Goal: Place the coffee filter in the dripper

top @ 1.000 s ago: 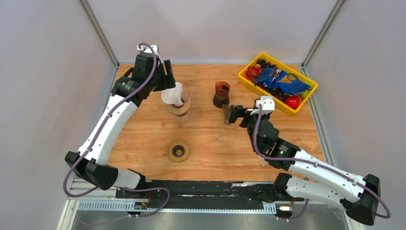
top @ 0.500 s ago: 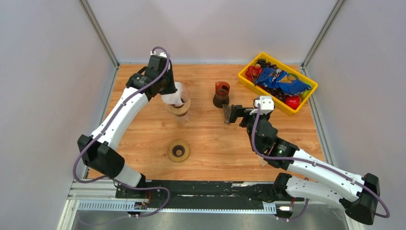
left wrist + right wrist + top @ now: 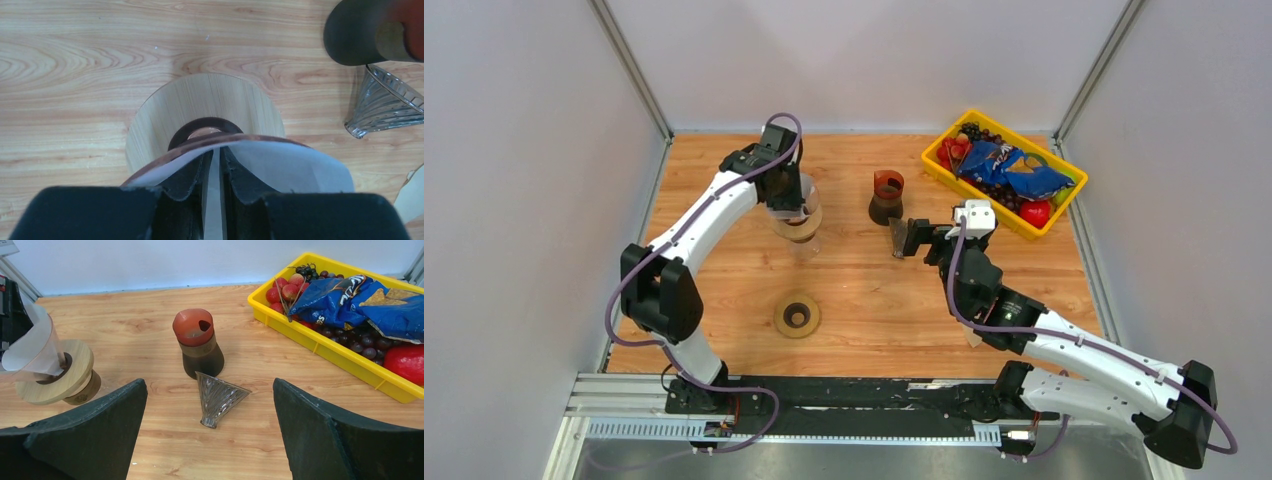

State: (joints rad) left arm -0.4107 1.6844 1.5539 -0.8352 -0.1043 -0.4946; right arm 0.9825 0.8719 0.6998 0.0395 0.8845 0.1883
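Pressing down inside the white coffee filter (image 3: 280,165) with nearly closed jaws, the left gripper (image 3: 212,165) reaches into the wood-collared dripper (image 3: 210,100), with the filter's tip pointing down into its opening. The right gripper (image 3: 905,238), jaws spread wide, sits well apart.

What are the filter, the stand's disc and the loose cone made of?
Filter: looks like thin white paper, matte; it curves and folds softly.
Disc: pale wood, or wood veneer, matte; straight grain lines show.
Cone: probably clear glass, perhaps plastic, glossy; see-through ribbed wall with highlights.
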